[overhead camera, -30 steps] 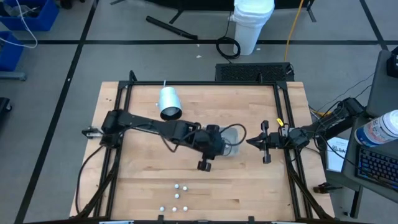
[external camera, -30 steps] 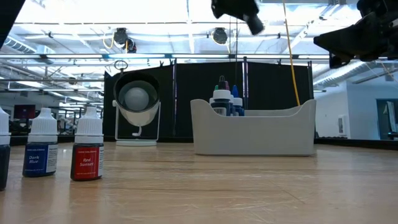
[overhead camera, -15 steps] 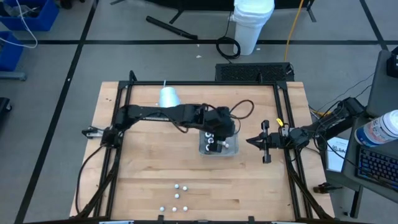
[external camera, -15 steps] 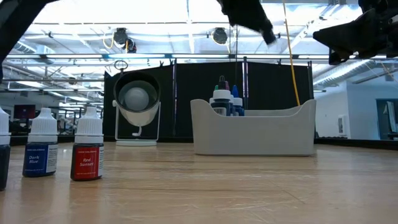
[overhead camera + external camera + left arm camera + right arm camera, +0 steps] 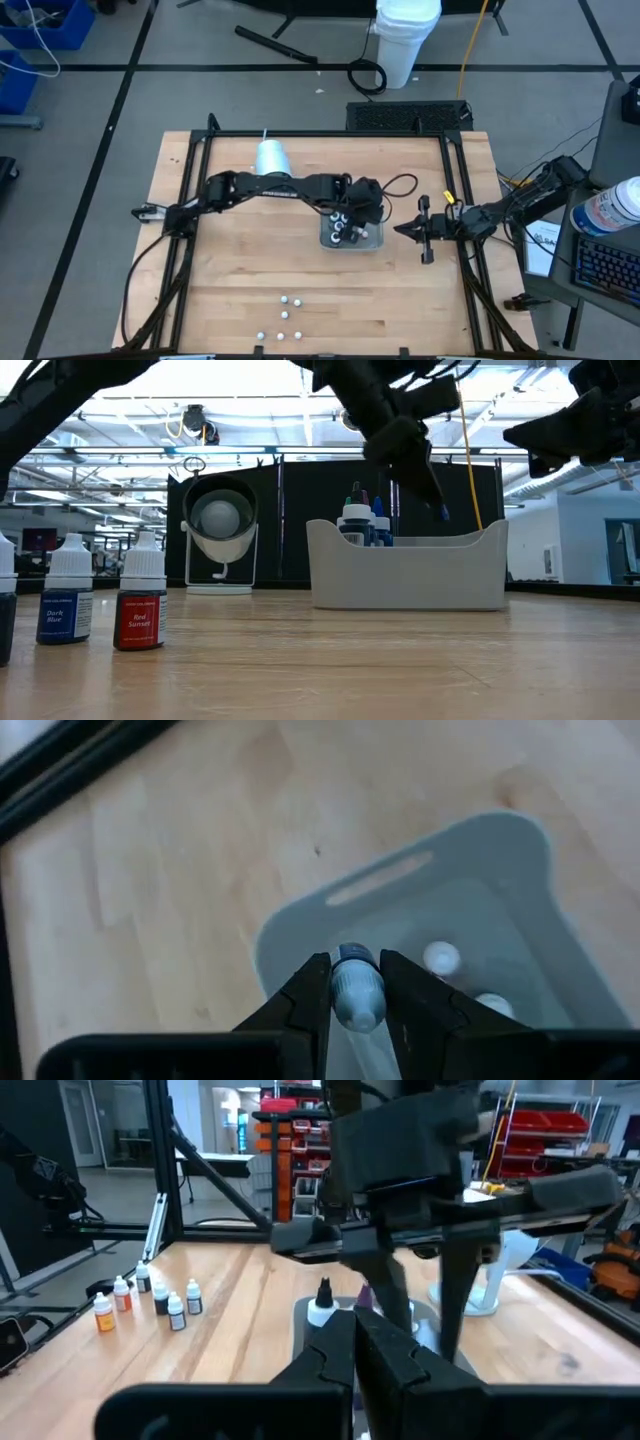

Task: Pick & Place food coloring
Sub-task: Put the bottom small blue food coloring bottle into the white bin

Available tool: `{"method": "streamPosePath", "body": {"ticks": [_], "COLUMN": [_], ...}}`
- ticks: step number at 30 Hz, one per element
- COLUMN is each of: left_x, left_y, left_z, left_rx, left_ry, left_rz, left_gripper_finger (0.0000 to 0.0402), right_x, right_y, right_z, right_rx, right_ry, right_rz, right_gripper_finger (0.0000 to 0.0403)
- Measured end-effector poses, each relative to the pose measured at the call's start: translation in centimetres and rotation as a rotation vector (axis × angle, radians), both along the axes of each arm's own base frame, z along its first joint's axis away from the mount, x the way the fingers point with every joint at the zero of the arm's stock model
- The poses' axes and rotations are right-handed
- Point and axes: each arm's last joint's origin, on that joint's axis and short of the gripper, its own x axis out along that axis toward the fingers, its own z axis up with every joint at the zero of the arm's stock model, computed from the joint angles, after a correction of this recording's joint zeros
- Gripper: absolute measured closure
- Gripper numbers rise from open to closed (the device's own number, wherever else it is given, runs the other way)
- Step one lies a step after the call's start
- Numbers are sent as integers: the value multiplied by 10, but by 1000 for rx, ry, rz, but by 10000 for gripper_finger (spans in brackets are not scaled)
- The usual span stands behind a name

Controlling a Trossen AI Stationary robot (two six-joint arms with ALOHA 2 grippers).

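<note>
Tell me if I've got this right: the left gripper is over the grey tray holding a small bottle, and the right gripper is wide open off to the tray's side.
Not quite. The right gripper is shut, its fingers pressed together in the right wrist view. The rest holds: the left gripper holds a small bottle over the grey tray.

Blue bottle [image 5: 64,598] label: "Dark Blue". Red bottle [image 5: 140,600] label: "Red Sunset". No other text legible.
</note>
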Motion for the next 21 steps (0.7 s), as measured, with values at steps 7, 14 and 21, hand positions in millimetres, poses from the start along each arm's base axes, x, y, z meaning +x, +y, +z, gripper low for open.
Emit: {"method": "streamPosePath", "body": {"ticks": [7, 14, 21], "left_x": [10, 14, 15], "left_y": [6, 8, 11], "left_z": [-32, -52, -54], "left_rx": [21, 102, 110], "left_ry": [46, 82, 86], "left_rz": [-12, -26, -31], "left_gripper_finger": [321, 321, 321], "right_x": [1, 1, 1], "right_y": [1, 1, 1], "right_z": [-3, -4, -4], "right_rx": [-12, -20, -36], "right_ry": [28, 36, 31], "right_rz": [3, 1, 0], "right_gripper_finger": [401, 401, 401]}}
